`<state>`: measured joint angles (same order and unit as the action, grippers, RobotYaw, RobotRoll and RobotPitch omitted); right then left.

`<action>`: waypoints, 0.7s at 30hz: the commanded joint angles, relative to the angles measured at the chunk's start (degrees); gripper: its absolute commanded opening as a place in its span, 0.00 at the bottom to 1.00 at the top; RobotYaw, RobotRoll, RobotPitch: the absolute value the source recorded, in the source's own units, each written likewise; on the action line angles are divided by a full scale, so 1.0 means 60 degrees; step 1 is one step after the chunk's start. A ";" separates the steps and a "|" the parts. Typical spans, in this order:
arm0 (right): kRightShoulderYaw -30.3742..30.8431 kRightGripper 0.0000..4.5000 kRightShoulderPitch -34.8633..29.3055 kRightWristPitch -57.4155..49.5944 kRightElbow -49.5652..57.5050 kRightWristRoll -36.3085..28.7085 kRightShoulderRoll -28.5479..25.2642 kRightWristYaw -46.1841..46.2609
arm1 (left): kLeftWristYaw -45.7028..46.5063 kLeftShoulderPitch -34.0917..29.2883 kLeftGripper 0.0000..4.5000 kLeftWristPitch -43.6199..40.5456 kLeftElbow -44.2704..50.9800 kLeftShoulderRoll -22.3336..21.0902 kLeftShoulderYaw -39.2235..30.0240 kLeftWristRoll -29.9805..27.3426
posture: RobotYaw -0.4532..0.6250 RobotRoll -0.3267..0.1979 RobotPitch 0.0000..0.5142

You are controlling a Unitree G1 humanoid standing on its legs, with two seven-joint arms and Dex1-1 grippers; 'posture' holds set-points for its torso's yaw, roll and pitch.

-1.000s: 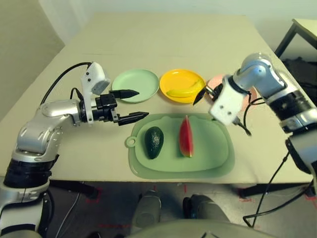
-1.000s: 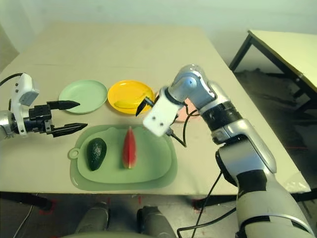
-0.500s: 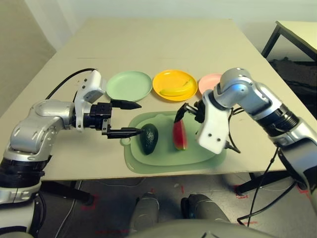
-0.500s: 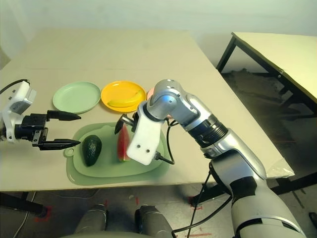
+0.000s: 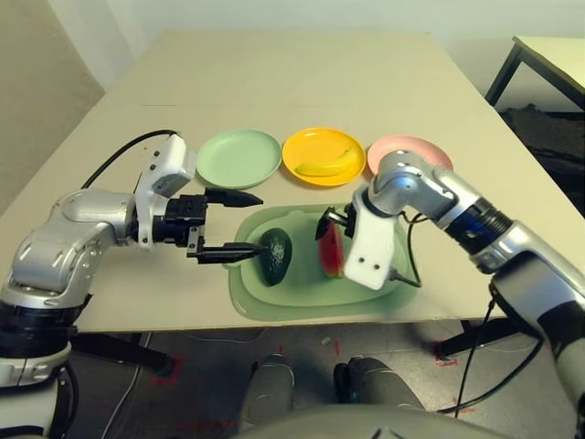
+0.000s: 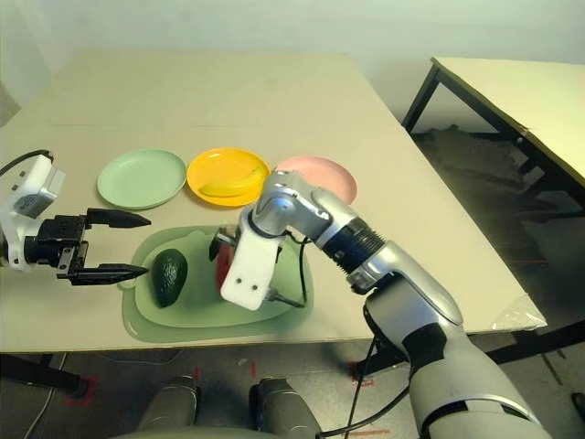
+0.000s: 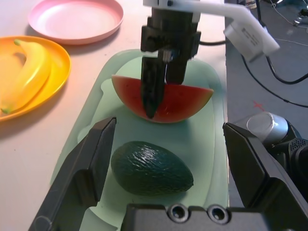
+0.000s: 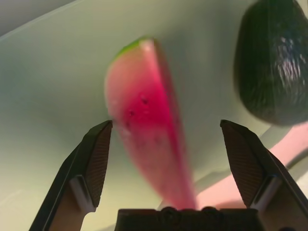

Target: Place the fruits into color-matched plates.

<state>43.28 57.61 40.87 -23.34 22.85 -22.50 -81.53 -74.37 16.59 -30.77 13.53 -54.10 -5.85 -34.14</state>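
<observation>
From here, the right claw (image 8: 166,124) is hanging spread over the cutting mat (image 5: 302,297), its fingers straddling the watermelon (image 8: 144,115), probably to lift it toward the pink plate beyond the mat. The left claw (image 7: 171,125) is waiting wide at the mat's left edge, facing the avocado (image 7: 150,168) lying on it.

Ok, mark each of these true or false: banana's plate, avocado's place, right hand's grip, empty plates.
The banana lies on the yellow plate. True.
The avocado is on the mint green plate. False: it lies on the green mat.
The right hand is open over the watermelon. True.
The left hand is shut on the avocado. False: it is open, holding nothing.
The pink plate is empty. True.
</observation>
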 commanded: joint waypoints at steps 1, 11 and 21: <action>0.0180 0.99 0.0052 -0.0109 -0.0186 0.0172 0.0119 0.0102 | 0.0054 -0.0078 1.00 0.0005 0.0168 -0.0109 -0.0105 -0.0023 | 0.54 0.62 0.19; 0.0244 0.49 -0.0312 -0.0471 0.0342 -0.0174 -0.0565 -0.0627 | 0.0165 -0.0135 1.00 0.0146 0.0216 0.0004 -0.0057 -0.0026 | 0.54 0.62 0.20; -0.0063 0.49 -0.0267 -0.0980 0.0792 -0.0500 -0.0900 -0.0724 | 0.0125 0.0118 1.00 0.0304 -0.0011 0.0159 0.0177 0.0087 | 0.51 0.62 0.19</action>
<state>43.92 55.22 35.52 -18.57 20.87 -27.35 -85.46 -73.34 16.83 -29.36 13.65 -53.16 -5.54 -34.05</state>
